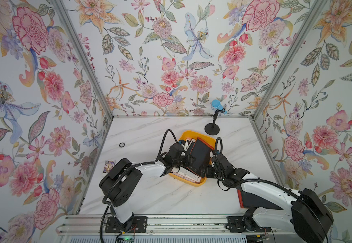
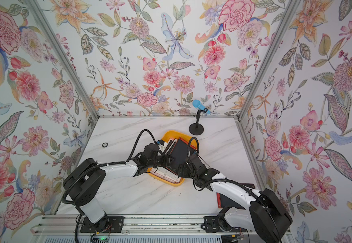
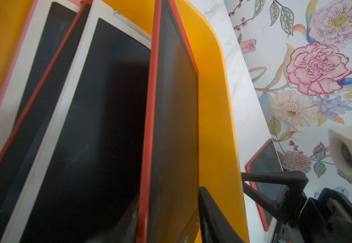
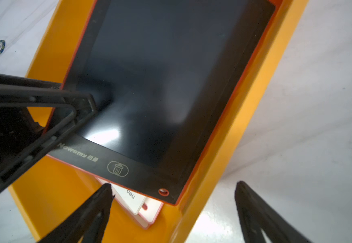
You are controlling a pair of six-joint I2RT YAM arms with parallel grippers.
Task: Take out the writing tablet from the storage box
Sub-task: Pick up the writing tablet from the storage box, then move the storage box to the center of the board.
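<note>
Lettering "Newsmy" on red-edged writing tablet [image 4: 160, 88]

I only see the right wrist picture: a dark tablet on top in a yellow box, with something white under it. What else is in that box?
Observer: The left wrist view shows three more in the box, fanned out under the top tablet: a white one, a red one and a pink-edged one.
Operator: Is any tablet outside the box?
Observer: Yes. In a top view a red-framed tablet lies on the table, partly under the right arm.
</note>
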